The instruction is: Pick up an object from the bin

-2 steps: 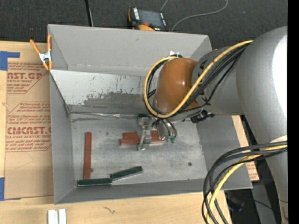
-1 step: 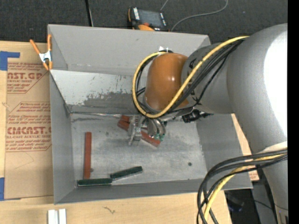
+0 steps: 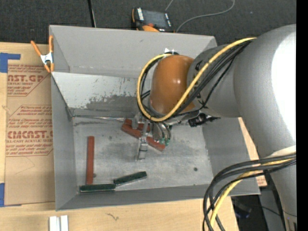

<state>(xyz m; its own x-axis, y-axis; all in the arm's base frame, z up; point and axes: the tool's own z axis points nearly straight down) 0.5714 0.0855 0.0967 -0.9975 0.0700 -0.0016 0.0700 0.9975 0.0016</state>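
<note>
The end effector [image 3: 143,147] sits low in the grey bin [image 3: 62,105], just beside a reddish-brown block [image 3: 157,145]. I cannot tell whether it is open or closed. Nothing appears lifted yet.

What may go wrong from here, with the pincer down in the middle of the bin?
1. The pincer sits beside the rear brown block and the front brown block; it might nudge one away or catch both.
2. The orange wrist cover and cables hang close above them, so a bad grip may go unnoticed.
</note>
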